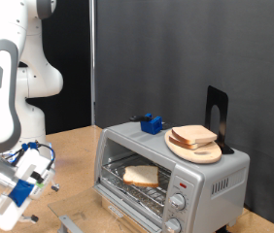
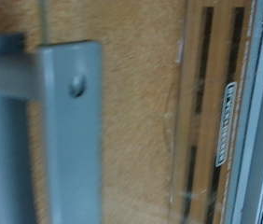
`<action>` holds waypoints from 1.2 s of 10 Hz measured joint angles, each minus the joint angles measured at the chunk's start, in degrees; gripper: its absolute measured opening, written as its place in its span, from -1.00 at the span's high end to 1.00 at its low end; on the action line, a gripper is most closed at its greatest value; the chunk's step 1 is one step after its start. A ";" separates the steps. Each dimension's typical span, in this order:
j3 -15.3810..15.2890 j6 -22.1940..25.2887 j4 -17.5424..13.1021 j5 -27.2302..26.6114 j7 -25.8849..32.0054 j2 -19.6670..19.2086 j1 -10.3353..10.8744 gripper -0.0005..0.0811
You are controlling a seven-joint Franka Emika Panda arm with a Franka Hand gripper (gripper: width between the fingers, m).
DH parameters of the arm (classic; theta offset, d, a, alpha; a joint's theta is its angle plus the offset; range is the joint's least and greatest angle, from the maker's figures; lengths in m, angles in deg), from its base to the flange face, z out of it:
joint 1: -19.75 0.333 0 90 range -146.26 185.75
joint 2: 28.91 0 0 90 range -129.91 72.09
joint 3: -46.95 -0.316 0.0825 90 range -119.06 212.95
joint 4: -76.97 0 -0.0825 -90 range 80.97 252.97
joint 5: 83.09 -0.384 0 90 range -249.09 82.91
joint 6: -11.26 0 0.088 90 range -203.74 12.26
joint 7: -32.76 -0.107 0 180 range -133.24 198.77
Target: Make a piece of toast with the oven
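Boxy silver-grey oven [image 1: 210, 175], brushed-metal casing, stands at the lower right of the exterior view with its door open; one square pale slice, the piece of toast [image 1: 141, 176], tan-crusted, lies flat on the wire rack inside, and two round knobs sit under a small red light on its front panel. On the oven's flat top rest a round wooden board [image 1: 197, 149] carrying stacked bread slices [image 1: 193, 136], a small blue object [image 1: 154, 122] and a black upright stand [image 1: 218, 116]. The white arm's gripper [image 1: 18, 182], blue-trimmed, hangs at the lower left, well apart from the oven, nothing visible between its fingers, its jaws fully open; the wrist view is a blur of a grey metal bar [image 2: 68, 131] over a brown chipboard tabletop [image 2: 136, 112].
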 joint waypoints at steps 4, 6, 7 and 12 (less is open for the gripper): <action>-3.39 0.59 0.84 -4.37 0.31 -1.38 0.53 -0.99; -4.82 1.44 0.92 -6.17 0.26 -1.41 0.79 -0.99; -4.97 3.58 0.92 -6.25 -0.04 -1.10 0.68 -0.99; -3.60 18.66 1.43 -2.91 -6.25 5.53 -1.83 -0.99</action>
